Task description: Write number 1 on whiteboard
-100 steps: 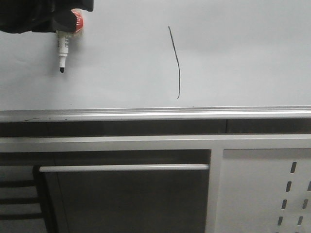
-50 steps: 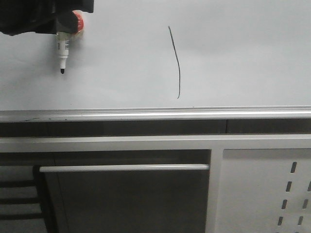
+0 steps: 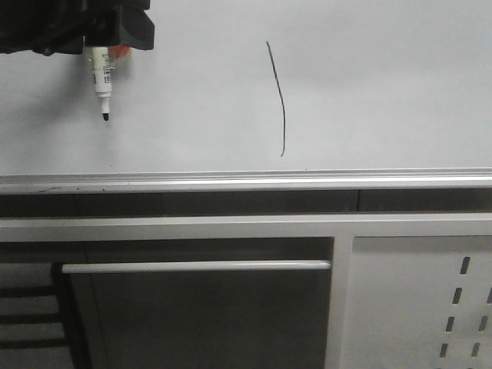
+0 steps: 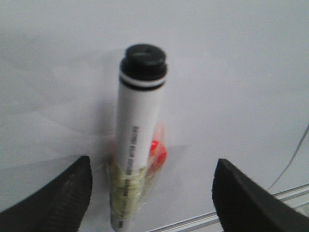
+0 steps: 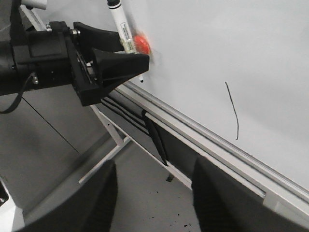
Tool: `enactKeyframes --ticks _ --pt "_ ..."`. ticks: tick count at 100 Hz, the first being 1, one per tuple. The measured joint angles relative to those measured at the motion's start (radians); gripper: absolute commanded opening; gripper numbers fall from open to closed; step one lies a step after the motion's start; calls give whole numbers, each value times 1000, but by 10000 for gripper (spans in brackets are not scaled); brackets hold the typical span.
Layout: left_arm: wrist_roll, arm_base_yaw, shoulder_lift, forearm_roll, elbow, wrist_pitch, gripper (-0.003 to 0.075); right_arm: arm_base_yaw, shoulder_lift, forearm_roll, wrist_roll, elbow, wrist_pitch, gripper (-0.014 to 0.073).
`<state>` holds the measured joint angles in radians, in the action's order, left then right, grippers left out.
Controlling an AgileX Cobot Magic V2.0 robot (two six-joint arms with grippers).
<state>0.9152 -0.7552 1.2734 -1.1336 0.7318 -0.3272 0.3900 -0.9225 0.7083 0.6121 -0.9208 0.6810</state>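
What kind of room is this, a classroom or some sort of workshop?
Probably a lab or workshop rather than a classroom. A whiteboard with a metal rail stands over a bare metal frame and a perforated grey panel, and the right wrist view shows a scuffed concrete floor.

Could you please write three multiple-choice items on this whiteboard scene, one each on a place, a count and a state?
1. Where is the marker pen relative to the number 1 in the front view?
A. To its left
B. To its right
C. Directly on it

2. How many strokes are on the whiteboard?
A. None
B. One
C. Three

3. What is the left gripper's state?
A. Shut on the rail
B. Shut on the marker pen
C. Open, fingers apart from the pen

Answers: 1 A, the pen hangs near the board's upper left. 2 B, one thin black line shows. 3 C, the left wrist view shows gaps beside the pen.
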Motion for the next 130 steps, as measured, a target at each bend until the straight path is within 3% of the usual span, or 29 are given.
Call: enactKeyframes --ticks 26,55,65,80,86,104,130 --pt "42 0 -159 10 -66 161 504 -1 50 -46 -3 0 34 321" --pt "46 3 -429 -16 -220 127 473 -61 120 -75 -3 0 82 313" --pt "46 3 -523 -23 -227 158 339 -85 151 -77 -6 0 85 252" --pt "46 3 -639 -18 -227 178 -23 -111 213 -77 -47 0 73 29" --pt "48 3 -672 6 -227 183 -20 -113 240 -77 -53 0 55 -70" --pt "48 3 -734 50 -229 260 -20 -115 359 -98 -60 53 -20 -51" --pt "52 3 -890 82 -342 313 -20 -115 700 -123 -70 316 -99 -52"
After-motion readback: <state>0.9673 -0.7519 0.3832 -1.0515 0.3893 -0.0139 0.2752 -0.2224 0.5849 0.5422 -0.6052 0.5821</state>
